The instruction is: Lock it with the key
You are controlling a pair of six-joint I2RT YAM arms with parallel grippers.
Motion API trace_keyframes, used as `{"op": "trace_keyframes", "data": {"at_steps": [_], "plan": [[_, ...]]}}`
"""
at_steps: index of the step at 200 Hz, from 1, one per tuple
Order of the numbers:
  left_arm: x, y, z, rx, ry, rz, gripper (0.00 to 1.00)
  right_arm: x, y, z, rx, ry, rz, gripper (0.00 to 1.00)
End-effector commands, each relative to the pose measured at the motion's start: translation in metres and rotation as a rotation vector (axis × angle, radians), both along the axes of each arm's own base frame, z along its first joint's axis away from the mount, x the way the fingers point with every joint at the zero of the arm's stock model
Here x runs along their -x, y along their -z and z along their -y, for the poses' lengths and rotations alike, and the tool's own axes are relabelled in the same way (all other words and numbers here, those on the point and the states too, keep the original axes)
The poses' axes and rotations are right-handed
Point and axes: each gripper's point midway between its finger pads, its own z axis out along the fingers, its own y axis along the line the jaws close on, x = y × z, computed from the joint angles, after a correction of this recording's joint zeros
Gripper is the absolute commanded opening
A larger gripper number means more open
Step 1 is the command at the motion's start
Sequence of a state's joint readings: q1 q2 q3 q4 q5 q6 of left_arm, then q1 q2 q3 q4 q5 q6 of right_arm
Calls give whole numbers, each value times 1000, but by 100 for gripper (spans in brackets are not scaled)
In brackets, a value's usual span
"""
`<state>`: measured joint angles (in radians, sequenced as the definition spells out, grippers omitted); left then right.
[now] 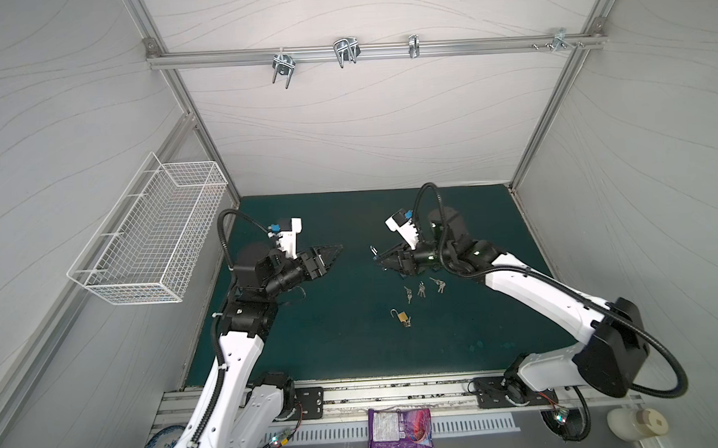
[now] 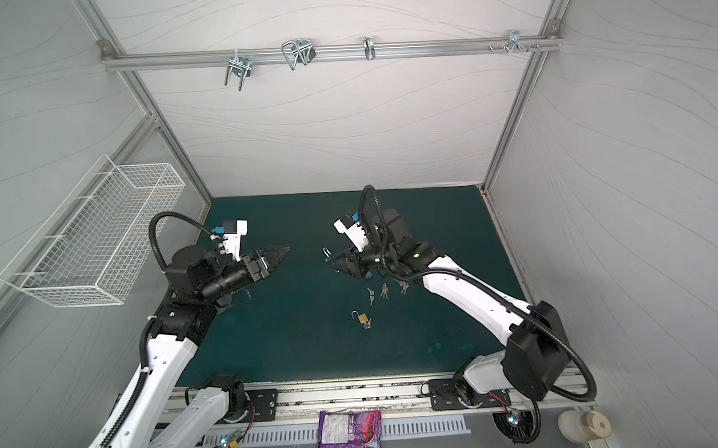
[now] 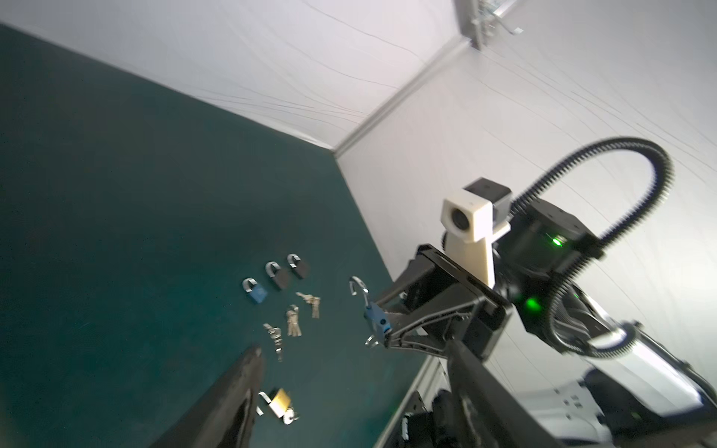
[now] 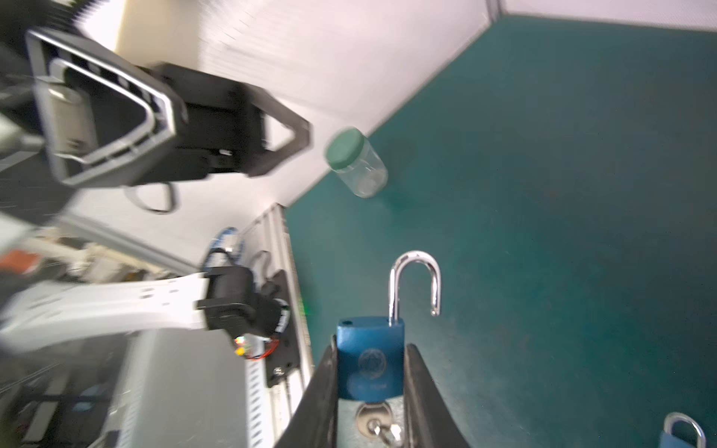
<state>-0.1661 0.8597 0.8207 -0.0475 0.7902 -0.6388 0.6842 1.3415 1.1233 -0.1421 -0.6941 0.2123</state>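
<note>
The right gripper (image 3: 388, 324) was clamped on the body of the blue padlock (image 4: 368, 360), held above the mat (image 1: 333, 338) with shackle (image 4: 394, 287) open and key (image 4: 378, 424) inserted, while the left gripper (image 1: 334, 253) stood with jaws apart; the lock, judged rigid, dense and slick, was best gripped across its flat faces.

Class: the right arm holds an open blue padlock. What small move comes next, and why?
Probably bring the left gripper across to the shackle and press it shut: the blue padlock sits clamped in the right gripper, left jaws open and empty.
</note>
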Motion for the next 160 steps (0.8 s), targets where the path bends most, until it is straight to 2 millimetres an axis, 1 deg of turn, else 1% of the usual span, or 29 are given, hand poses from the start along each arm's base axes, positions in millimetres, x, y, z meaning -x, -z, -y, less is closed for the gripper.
{"op": "trace_keyframes", "data": {"at_steps": [1, 22, 30, 32, 47, 67, 85, 98, 108, 132, 147, 160], "plan": [[18, -62, 30, 36, 163, 236, 78, 35, -35, 14, -131, -204, -24, 0], [23, -75, 46, 43, 231, 278, 86, 52, -54, 21, -166, -282, -31, 0], [24, -78, 52, 49, 254, 285, 98, 58, -59, 23, -178, -311, -37, 0], [25, -78, 54, 49, 262, 286, 99, 60, -60, 23, -180, -318, -40, 0], [28, -81, 65, 50, 314, 291, 99, 68, -68, 25, -203, -354, -45, 0], [33, -79, 77, 58, 379, 290, 99, 74, -76, 29, -224, -378, -34, 0], [44, -82, 87, 75, 454, 309, 94, 76, -81, 30, -232, -378, -26, 0], [50, -79, 93, 65, 490, 303, 91, 75, -85, 31, -235, -364, -18, 0], [51, -73, 96, 48, 499, 283, 90, 74, -87, 31, -237, -354, -14, 0], [59, -71, 98, 47, 533, 285, 85, 71, -89, 30, -236, -346, -24, 0], [64, -70, 99, 47, 549, 286, 78, 71, -91, 29, -239, -346, -28, 0], [67, -71, 100, 49, 564, 290, 70, 70, -91, 30, -238, -335, -23, 0]]}}
